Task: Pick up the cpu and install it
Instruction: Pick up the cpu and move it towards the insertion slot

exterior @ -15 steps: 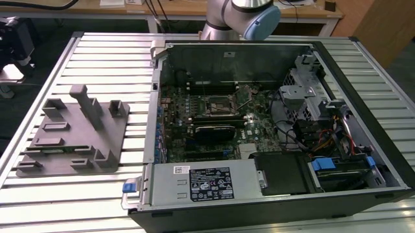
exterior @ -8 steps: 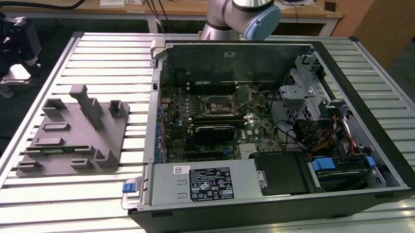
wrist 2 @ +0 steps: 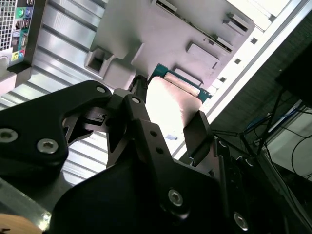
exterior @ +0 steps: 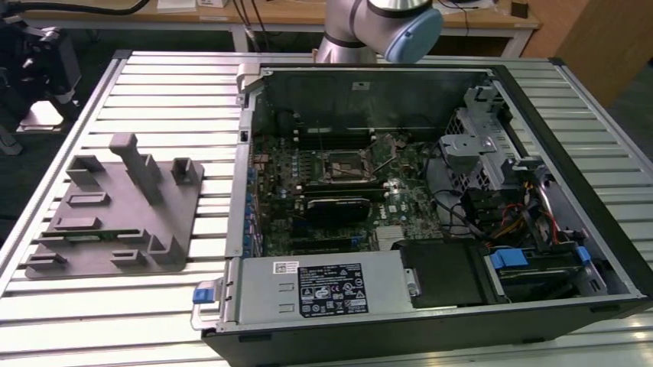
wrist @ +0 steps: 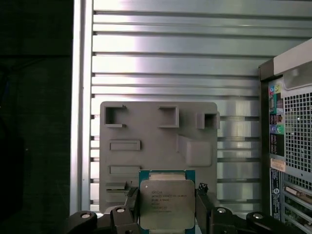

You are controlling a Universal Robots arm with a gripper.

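Observation:
The cpu [wrist: 166, 199], a flat square chip with a silvery-grey top and a green rim, sits between my gripper's [wrist: 166, 208] two black fingers, which press on its opposite edges. It hangs well above the grey holder plate [wrist: 156, 146]. In the second wrist view the cpu [wrist 2: 170, 100] shows pale and tilted, with one finger [wrist 2: 197, 132] at its edge. The black socket frame [exterior: 344, 164] lies on the motherboard inside the open computer case [exterior: 571, 153]. The arm [exterior: 372, 30] rises behind the case.
The grey holder plate [exterior: 112, 222] with upright blocks lies on the slatted metal table [exterior: 153, 84], at the exterior view's left of the case. The case's rear ports [wrist: 275, 122] are near the plate. Cables and drive bays [exterior: 510, 206] crowd the case's right side.

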